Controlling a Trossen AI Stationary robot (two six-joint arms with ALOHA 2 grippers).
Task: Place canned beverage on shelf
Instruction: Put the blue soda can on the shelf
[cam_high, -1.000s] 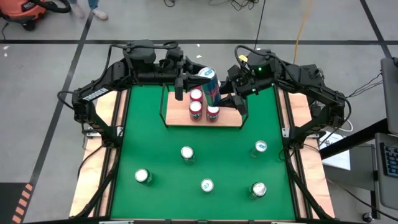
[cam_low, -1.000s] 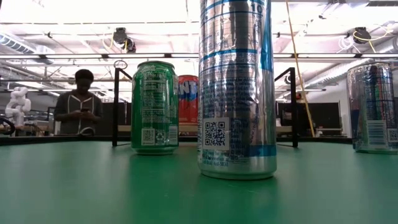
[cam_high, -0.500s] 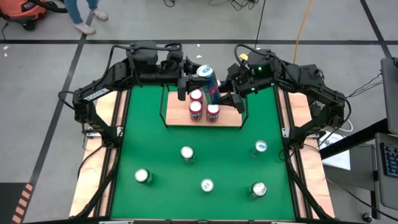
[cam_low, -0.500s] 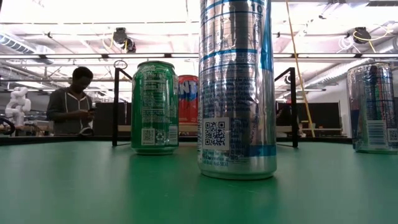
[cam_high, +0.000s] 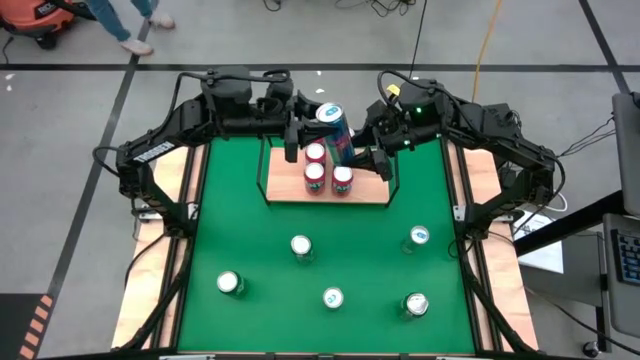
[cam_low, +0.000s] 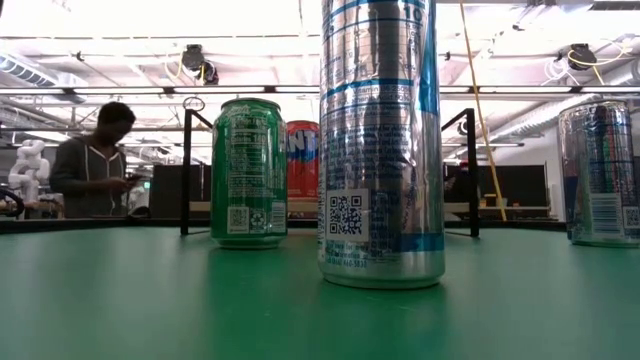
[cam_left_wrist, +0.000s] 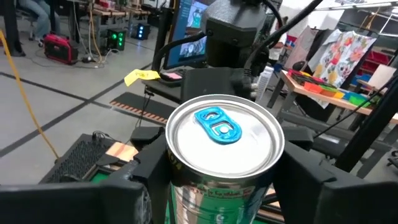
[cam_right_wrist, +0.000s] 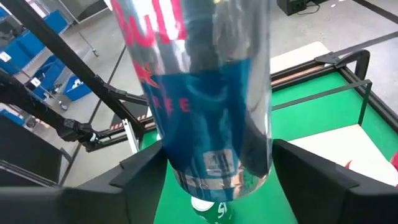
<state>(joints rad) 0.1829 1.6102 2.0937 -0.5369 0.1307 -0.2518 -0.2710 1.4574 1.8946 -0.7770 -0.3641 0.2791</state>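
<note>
My right gripper (cam_high: 372, 150) and left gripper (cam_high: 297, 130) both pinch the tall blue-and-silver can (cam_high: 334, 128), tilted in the air in the upper middle of the frame, over the shelf (cam_high: 375, 194). 2 grips on 1 can is the risk: if either lets go unevenly, I judge it could tip onto the red cans (cam_high: 314, 175) on the shelf. 5 more cans (cam_high: 301, 245) stand on the green mat (cam_high: 250, 240).
</note>
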